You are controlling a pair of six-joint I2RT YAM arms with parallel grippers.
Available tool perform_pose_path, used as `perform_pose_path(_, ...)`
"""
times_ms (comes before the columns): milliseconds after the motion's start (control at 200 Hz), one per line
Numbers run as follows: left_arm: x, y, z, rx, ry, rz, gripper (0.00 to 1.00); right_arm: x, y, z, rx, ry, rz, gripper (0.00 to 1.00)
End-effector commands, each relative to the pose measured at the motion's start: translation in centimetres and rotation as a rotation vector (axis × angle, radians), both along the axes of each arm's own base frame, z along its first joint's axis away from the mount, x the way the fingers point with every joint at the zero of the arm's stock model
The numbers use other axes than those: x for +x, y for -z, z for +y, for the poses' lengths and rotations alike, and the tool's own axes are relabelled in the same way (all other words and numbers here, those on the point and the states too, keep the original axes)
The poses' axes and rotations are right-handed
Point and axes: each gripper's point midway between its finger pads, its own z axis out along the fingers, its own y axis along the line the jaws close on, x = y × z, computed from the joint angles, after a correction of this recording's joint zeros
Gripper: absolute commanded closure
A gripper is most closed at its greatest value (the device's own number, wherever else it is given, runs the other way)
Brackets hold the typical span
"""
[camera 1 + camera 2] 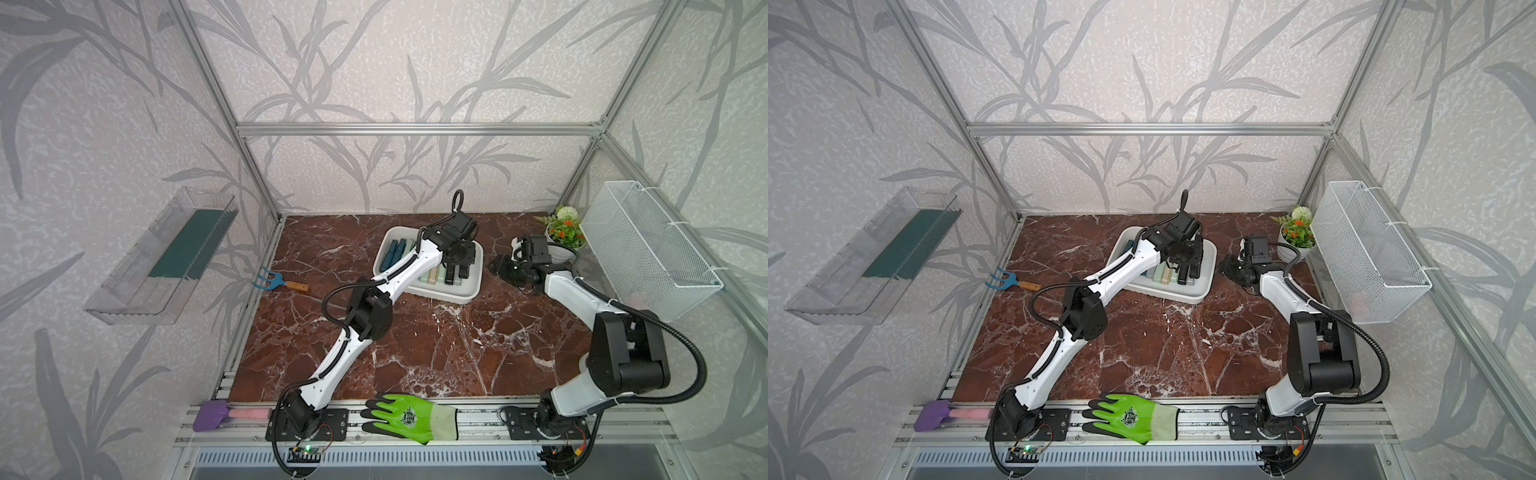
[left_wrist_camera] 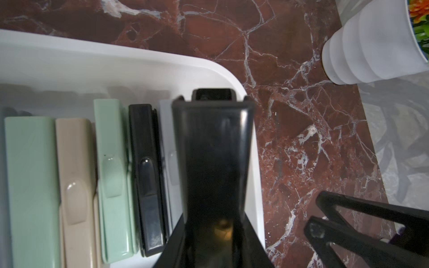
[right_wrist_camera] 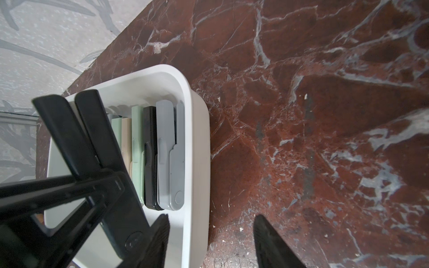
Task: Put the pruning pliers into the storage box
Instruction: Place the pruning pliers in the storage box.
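Left gripper [image 1: 456,274], narrowly closed on black pruning plier [image 2: 212,162] over storage box [image 2: 139,58] end; right gripper [image 3: 211,218], jaws parted, empty, just beside box.

Grey leaf-print wallpaper [image 1: 415,62] on three sides, framed by aluminium bars [image 1: 415,129]. Red-brown marble desk [image 1: 457,353] below. Clear bin [image 1: 124,299] on one wall, wire basket [image 1: 648,249] opposite. Soft, even light.

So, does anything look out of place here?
The pruning pliers sit in a neat row inside the storage box. Only the green glove and purple trowel look stray, lying on the front rail, and the blue hand rake, loose on the left of the desk.
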Motion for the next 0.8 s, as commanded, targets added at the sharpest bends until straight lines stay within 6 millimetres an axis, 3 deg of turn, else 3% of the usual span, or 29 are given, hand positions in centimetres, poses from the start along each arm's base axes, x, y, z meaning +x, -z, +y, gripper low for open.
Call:
perform_pose_path(0, -0.2, 0.9, -1.2, -0.010, 0.002, 0.001, 0.79, 0.1, 0.3, 0.3, 0.033, 0.002, -0.006, 0.41)
perform_pose_path(225, 0.0, 4.3, -1.4, 0.058, 0.045, -0.012, 0.79, -0.1, -0.2, -0.3, 0.039, 0.028, -0.027, 0.41)
perform_pose_path(420, 0.1, 5.6, -1.6, 0.070, 0.051, -0.010, 0.79, -0.2, -0.9, -1.0, 0.044, 0.055, -0.055, 0.41)
perform_pose_path(795, 0.5, 7.6, -2.2, 0.088, 0.048, -0.023, 0.76, 0.0, 0.1, -0.5, 0.073, 0.047, -0.040, 0.41)
